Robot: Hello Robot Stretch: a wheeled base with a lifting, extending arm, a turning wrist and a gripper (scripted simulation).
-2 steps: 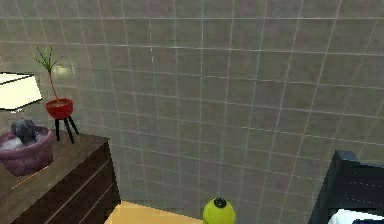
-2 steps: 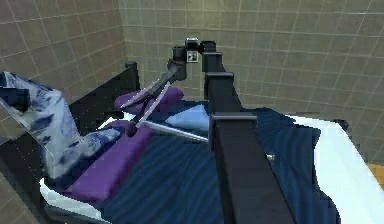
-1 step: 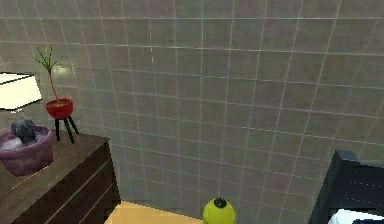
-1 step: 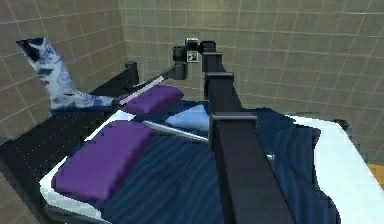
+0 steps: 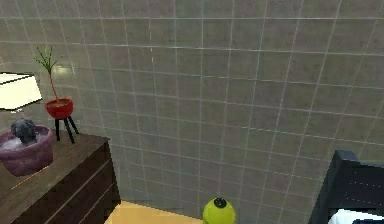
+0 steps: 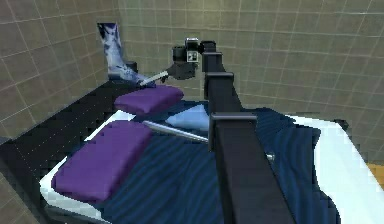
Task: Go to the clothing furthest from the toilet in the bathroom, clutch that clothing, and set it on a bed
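**Setting the clothing down where the bed will bear it**

Judging from the arm side view, we are at the last step. The arm (image 6: 230, 140) reaches out across the bed (image 6: 185, 185), and the gripper (image 6: 143, 79) holds the clothing (image 6: 115, 50), a blue-and-white patterned piece. It hangs at the fingers' far end against the tiled wall, above the head of the bed and, as far as we can see, clear of it.

The risk, as we read it, is the spot. The clothing hangs out near the bed's far corner, just beyond the upper purple pillow (image 6: 150, 98). Let go there, it could slide off the pillow's slope or drop between the bed and the wall. We would draw the arm in first, so the piece comes over the broad dark blue cover (a flat, forgiving target). We would stay short of the light blue pillow (image 6: 190, 122) and the nearer purple pillow (image 6: 105, 160).

Then we would lower slowly until the fabric rests on the cover, release, and lift straight up so the fingers do not drag it along.

The base needs no driving, we think. The forward view has a tiled wall ahead and a dresser (image 5: 70, 180) at its left, so any turn should be small.
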